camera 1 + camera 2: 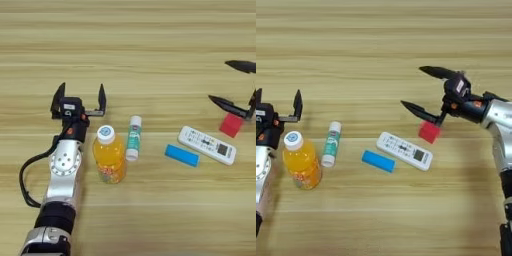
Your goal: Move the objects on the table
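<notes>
On the wooden table (150,40) the orange juice bottle (109,157) stands upright with its white cap on. My left gripper (81,89) is open just behind and left of it, holding nothing. The white-and-green glue stick (133,137) lies right of the bottle. Further right lie the flat blue block (378,161) and the white remote control (404,150). The red cube (429,132) sits behind the remote's right end. My right gripper (412,86) is wide open, its lower finger above the cube's far edge; the cube is not between the fingers.
My left arm (62,175) comes up from the bottom left, close beside the bottle, with a black cable looping off its left side. The right forearm (498,120) enters from the right edge. Bare wood fills the far half of the table.
</notes>
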`<action>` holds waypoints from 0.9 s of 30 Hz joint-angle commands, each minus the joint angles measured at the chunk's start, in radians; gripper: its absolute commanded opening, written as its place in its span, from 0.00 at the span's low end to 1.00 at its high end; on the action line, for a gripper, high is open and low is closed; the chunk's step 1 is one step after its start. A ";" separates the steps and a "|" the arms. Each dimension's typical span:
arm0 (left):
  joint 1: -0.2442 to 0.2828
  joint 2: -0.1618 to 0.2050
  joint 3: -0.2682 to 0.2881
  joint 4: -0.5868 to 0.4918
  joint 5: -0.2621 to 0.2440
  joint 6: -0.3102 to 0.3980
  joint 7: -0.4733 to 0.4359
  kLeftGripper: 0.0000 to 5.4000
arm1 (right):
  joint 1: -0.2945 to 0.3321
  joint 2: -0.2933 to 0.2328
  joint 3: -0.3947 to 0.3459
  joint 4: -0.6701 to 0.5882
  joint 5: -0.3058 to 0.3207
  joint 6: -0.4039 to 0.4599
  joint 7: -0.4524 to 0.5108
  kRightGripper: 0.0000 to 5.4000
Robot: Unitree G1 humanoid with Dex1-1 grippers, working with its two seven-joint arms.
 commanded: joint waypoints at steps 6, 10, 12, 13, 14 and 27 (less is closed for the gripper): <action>-0.013 0.001 0.000 0.014 0.008 -0.001 0.005 1.00 | 0.004 0.027 0.083 -0.135 0.002 0.098 0.027 1.00; -0.014 0.002 -0.001 0.017 0.008 -0.002 0.006 1.00 | -0.010 0.044 0.146 -0.146 -0.023 0.126 0.047 1.00; -0.015 0.001 -0.001 0.018 0.009 -0.002 0.007 1.00 | -0.013 0.052 0.174 -0.142 -0.038 0.129 0.055 1.00; -0.015 0.000 -0.002 0.018 0.010 -0.002 0.007 1.00 | -0.015 0.056 0.184 -0.137 -0.047 0.128 0.058 1.00; -0.015 0.000 -0.002 0.017 0.010 -0.002 0.008 1.00 | -0.018 0.064 0.204 -0.133 -0.062 0.123 0.063 1.00; -0.009 -0.009 -0.008 0.006 0.015 0.000 0.015 1.00 | -0.065 0.209 0.330 -0.199 -0.180 0.388 -0.110 1.00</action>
